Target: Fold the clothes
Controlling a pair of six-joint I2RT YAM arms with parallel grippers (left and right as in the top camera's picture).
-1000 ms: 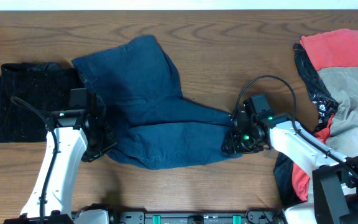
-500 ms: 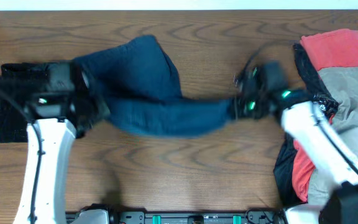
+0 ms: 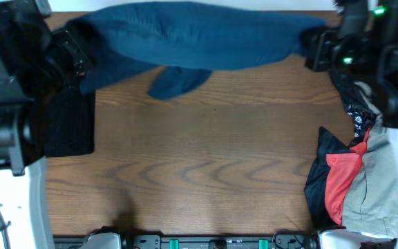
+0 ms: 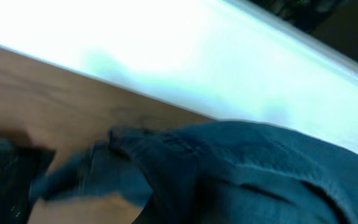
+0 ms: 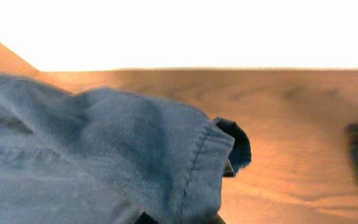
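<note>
While blue garment (image 3: 199, 31) hangs, clothes pile (image 3: 344, 181) sits right.

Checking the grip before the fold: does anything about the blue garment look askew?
Yes. The blue garment is stretched between the left gripper and the right gripper, but one loose section droops below the rest, left of its centre. It hangs uneven rather than flat.

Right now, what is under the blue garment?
The blue garment is held stretched in the air. The wooden table shows below its lower edge. The strip of table directly beneath it is covered from overhead, so anything lying there cannot be seen.
</note>
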